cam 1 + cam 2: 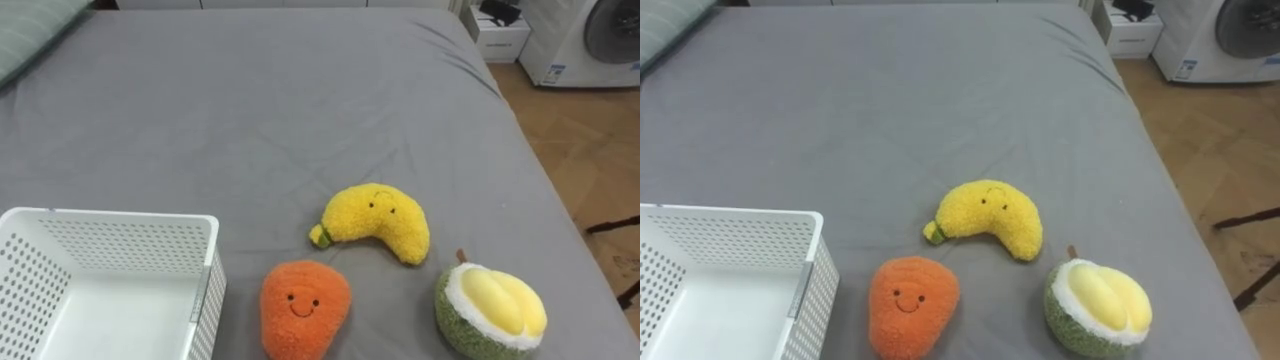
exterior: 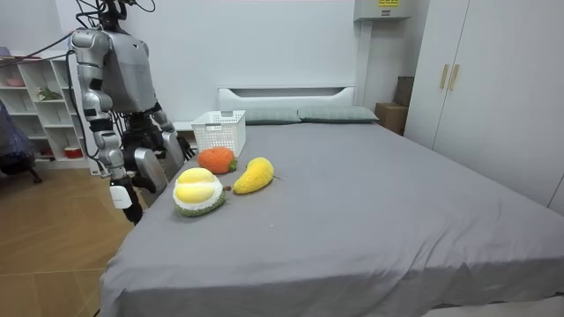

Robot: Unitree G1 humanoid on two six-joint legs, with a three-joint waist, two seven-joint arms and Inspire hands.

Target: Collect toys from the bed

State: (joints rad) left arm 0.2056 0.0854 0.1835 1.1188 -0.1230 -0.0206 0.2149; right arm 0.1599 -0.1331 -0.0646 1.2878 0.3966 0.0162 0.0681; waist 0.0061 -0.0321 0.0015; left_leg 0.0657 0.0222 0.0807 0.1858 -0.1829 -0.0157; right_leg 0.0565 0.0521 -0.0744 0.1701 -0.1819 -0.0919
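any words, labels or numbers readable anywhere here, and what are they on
Yellow label on the white wall box: print too small to read.
Small sticker on the white washing machine: too blurred to read.
Yellow plush banana, orange plush fruit, green plush durian, white perforated plastic basket: no text; the banana and the orange fruit bear only stitched faces.

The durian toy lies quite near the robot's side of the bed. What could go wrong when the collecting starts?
1. The durian toy sits close to the edge of the bed; a clumsy touch may roll it off onto the floor.
2. The orange toy lies near the white basket; a reach for it might push the basket aside.
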